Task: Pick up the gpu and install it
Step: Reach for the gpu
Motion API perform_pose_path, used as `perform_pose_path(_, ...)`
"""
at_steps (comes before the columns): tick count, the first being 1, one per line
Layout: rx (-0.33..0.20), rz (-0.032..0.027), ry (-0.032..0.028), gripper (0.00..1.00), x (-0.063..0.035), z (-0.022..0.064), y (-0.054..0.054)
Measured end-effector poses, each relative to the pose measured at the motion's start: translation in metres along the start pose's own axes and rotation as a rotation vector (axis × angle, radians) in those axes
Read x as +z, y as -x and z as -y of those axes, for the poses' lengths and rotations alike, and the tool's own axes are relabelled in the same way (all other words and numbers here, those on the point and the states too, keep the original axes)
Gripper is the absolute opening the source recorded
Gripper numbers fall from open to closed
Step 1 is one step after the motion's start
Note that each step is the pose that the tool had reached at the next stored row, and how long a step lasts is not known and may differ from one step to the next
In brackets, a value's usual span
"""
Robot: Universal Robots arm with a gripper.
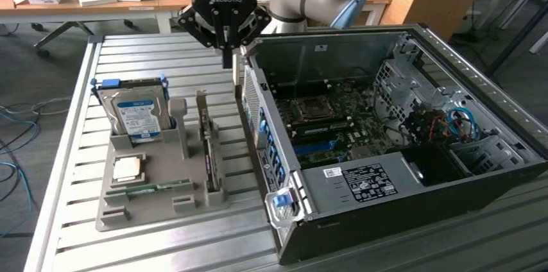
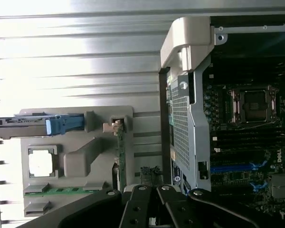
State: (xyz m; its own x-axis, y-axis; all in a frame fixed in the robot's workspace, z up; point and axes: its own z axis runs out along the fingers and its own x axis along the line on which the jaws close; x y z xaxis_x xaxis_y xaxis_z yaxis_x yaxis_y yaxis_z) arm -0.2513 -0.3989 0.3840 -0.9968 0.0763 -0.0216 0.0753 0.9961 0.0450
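The gpu is a thin dark card standing on edge in a slot of the grey holder, with its silver bracket at the far end. In the wrist view the gpu is a narrow strip beside the computer case. My gripper hangs above the table in the gap between the gpu and the case. It is higher than the card and apart from it. Its fingers are shut with nothing between them. The gripper sits a little past the gpu's end in the wrist view.
The open computer case lies on its side at the exterior view's right, motherboard exposed. The holder also carries a hard drive with a blue label, a square processor and a green memory stick. The slatted metal table surrounds them.
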Motion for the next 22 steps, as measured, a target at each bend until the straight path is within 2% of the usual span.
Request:
perform_pose_path(7,0.001,-0.0056,-0.0005,0.11,0.0028,0.0014,-0.016)
perform_pose_path(15,0.002,-0.0153,-0.0012,0.11,0.0062,0.0028,-0.033)
perform_pose_path(18,0.002,-0.0191,-0.0016,0.11,0.0070,0.0030,-0.036)
perform_pose_path(22,0.002,-0.0192,-0.0015,0.11,0.0070,0.0031,-0.036)
